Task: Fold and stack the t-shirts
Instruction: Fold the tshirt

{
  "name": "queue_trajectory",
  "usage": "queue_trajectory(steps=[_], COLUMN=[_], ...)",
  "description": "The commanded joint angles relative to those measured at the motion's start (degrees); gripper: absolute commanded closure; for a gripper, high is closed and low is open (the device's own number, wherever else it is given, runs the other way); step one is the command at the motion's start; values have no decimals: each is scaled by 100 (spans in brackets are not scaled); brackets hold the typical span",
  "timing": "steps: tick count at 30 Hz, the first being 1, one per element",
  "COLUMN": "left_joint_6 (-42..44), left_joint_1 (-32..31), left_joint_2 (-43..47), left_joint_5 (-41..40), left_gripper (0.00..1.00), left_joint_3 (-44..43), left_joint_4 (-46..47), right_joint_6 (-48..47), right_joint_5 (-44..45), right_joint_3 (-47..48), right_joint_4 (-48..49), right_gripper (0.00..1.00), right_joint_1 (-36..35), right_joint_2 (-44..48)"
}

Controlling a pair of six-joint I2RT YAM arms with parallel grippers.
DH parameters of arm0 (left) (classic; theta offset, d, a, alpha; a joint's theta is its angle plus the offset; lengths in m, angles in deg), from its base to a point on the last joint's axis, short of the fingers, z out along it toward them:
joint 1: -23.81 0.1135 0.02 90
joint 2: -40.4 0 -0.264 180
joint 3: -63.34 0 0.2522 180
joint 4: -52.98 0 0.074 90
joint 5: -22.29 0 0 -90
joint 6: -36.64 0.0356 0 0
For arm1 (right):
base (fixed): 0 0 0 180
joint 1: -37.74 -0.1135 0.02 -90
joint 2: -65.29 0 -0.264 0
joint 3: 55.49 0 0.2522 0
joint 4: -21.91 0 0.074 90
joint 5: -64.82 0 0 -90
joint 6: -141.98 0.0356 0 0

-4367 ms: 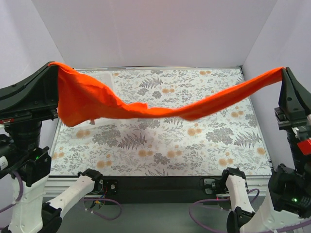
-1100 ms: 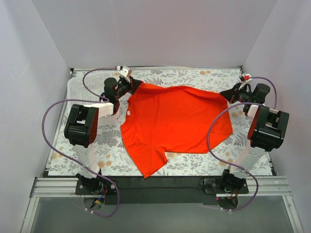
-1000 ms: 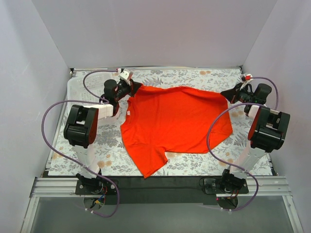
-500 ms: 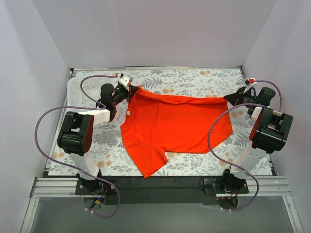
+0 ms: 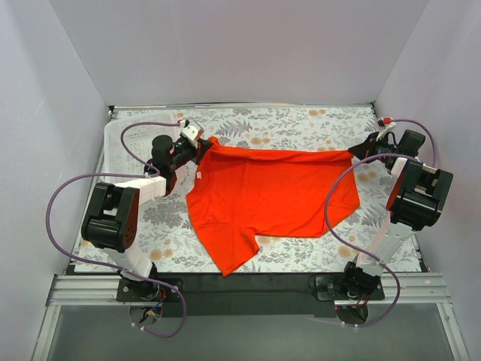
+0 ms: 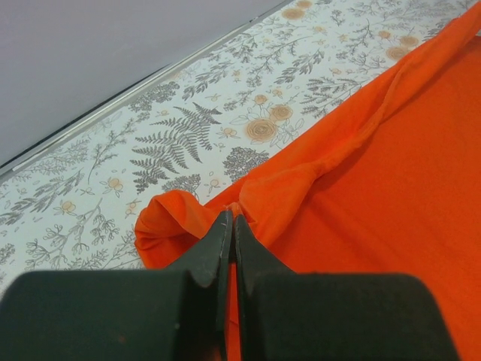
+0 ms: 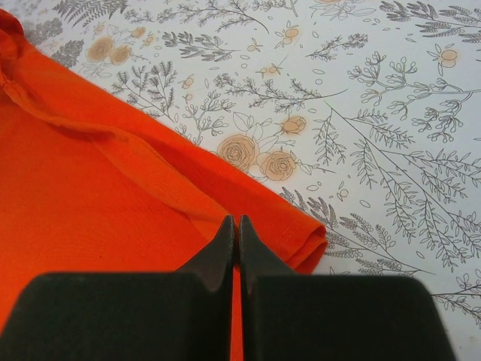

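Note:
The orange-red t-shirt (image 5: 270, 192) lies spread on the floral table, one sleeve pointing to the near edge. Its far edge runs straight and taut between my two grippers. My left gripper (image 5: 203, 145) is shut on the shirt's far left corner; in the left wrist view the gripper (image 6: 231, 219) pinches bunched fabric of the shirt (image 6: 391, 173). My right gripper (image 5: 355, 153) is shut on the far right corner; in the right wrist view the gripper (image 7: 235, 220) pinches the shirt (image 7: 90, 195) just behind a folded-over edge.
The floral table cover (image 5: 285, 120) shows bare beyond the shirt's far edge and along both sides. A white perforated piece (image 5: 113, 143) lies at the far left corner. Grey walls stand close on three sides. Purple cables loop over both arms.
Earlier the shirt hung in the air, stretched between the raised grippers; it now lies on the table. In the last second both grippers moved outward and the curved far edge was pulled straight.

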Motion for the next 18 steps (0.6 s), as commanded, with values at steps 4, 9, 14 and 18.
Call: queue_trajectory(steps=[4,9,14,18], left_joint_6=[12,-14,-32,-40], left_joint_1=[32,32,32,23], left_joint_2=[223,214,240,293], left_joint_5=[176,176,203,211], left_gripper=[100,100,100,100], left_joint_3=[82,90,125,178], left_joint_4=[-116,-160,-169,-169], right_joint_6=[-724,-998,-1086,-1112], right_joint_5=[-26,53,70,123], right_joint_3=[365,435,496,532], right_joint_4=[-699,-1034,-1139,-1209], right_gripper=[99,99,99,99], right_joint_1=[-65,-65,-65,-65], right_joint_2=[26,52,52,17])
